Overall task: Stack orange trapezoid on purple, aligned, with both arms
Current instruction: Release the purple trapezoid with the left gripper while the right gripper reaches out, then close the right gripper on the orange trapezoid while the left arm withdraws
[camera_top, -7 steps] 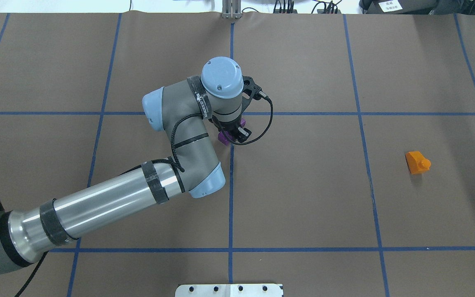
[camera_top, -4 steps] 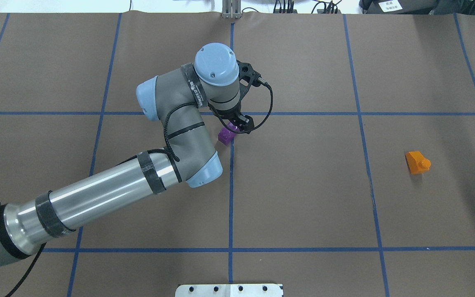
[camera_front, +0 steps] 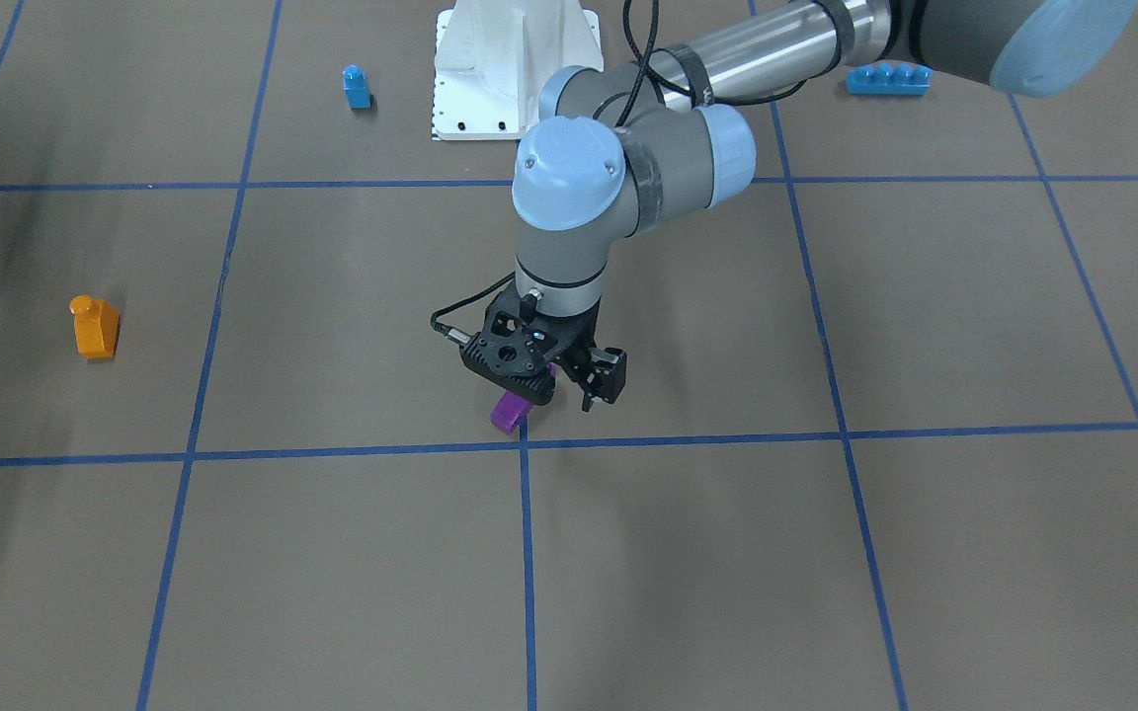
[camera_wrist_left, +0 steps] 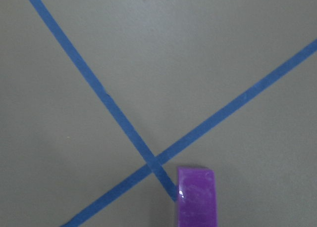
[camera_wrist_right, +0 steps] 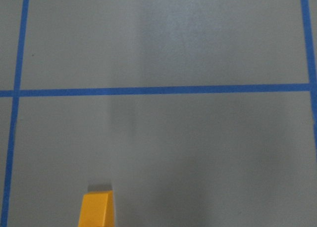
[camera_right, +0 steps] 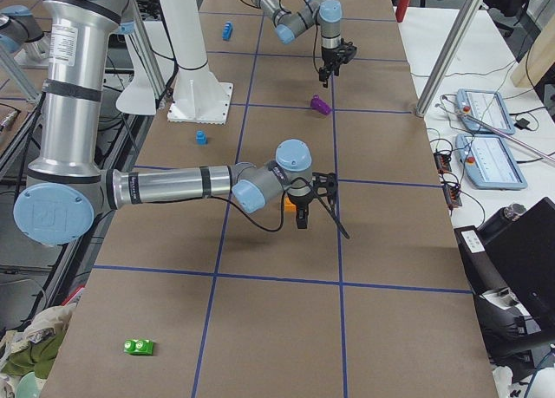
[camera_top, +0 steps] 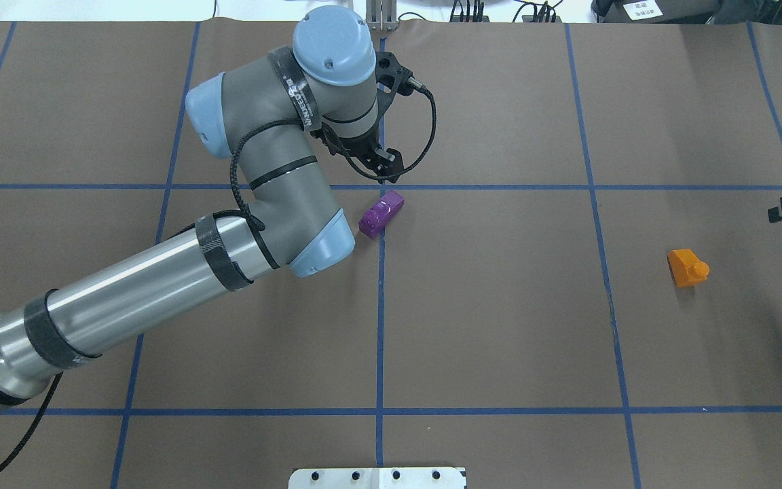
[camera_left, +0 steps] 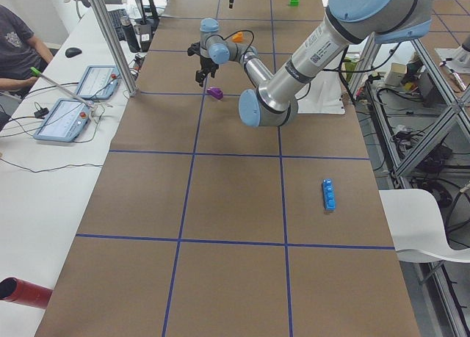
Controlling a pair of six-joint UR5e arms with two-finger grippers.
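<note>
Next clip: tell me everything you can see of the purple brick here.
The purple brick is small, glossy plastic, and looks elongated in the overhead view, set diagonally. It lies on the brown table just by a crossing of blue tape lines, overlapping one line. Nothing touches it: the left gripper hangs above it, apart. Its stud cannot be made out.
</note>
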